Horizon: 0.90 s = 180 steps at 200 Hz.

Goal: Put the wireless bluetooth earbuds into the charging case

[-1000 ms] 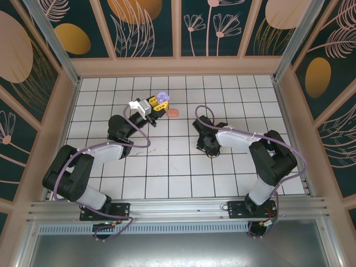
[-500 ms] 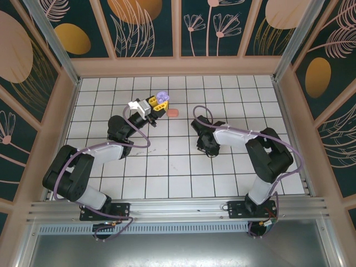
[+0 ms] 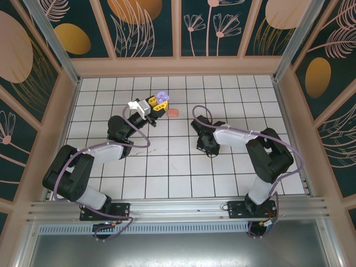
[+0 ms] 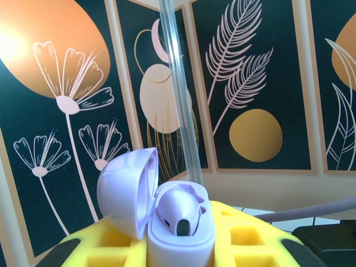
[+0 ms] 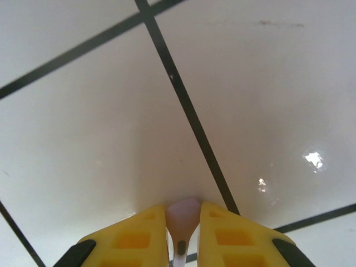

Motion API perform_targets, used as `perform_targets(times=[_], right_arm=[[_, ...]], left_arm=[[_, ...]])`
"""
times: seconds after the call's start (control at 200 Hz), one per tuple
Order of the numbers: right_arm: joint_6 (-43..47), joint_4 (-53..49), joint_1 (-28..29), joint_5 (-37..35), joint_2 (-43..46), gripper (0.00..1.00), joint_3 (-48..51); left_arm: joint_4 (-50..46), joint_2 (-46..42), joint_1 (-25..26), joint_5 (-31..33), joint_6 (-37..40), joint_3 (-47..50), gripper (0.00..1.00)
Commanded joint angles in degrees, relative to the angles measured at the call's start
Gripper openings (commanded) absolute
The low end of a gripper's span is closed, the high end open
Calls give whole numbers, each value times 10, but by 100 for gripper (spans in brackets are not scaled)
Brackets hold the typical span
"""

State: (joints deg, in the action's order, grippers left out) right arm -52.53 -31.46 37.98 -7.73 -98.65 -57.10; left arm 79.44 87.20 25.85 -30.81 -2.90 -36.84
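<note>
My left gripper (image 3: 157, 105) (image 4: 181, 253) is shut on a lilac charging case (image 4: 179, 236) (image 3: 162, 98), held upright with its lid (image 4: 125, 194) swung open to the left. One purple earbud (image 4: 181, 210) sits in the case's left socket; the socket beside it looks empty. My right gripper (image 3: 209, 148) (image 5: 183, 225) points down at the tiled table, just above it, with its yellow fingers (image 5: 130, 239) shut on a second pale purple earbud (image 5: 183, 214), whose stem runs back between them.
A coral-pink case-like object (image 3: 173, 113) lies on the white tiles just right of the left gripper. Wooden walls (image 3: 178, 65) enclose the table (image 3: 178, 172) on three sides. A black grid line (image 5: 189, 111) runs under the right gripper.
The right arm's wrist has shifted slightly to the left over the table. The left arm and the case have stayed put.
</note>
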Motion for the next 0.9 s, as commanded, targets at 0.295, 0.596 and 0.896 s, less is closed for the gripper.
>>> perform_targets(times=[0.295, 0.596, 0.896], right_arm=[[96, 57, 0, -84, 118, 16, -36], [200, 98, -3, -93, 181, 15, -110], [212, 92, 2, -51, 190, 14, -76]], left_arm=[[-19, -8, 3, -7, 7, -16, 0], [-58, -27, 3, -11, 24, -22, 0], [-54, -35, 3, -4, 17, -16, 0]])
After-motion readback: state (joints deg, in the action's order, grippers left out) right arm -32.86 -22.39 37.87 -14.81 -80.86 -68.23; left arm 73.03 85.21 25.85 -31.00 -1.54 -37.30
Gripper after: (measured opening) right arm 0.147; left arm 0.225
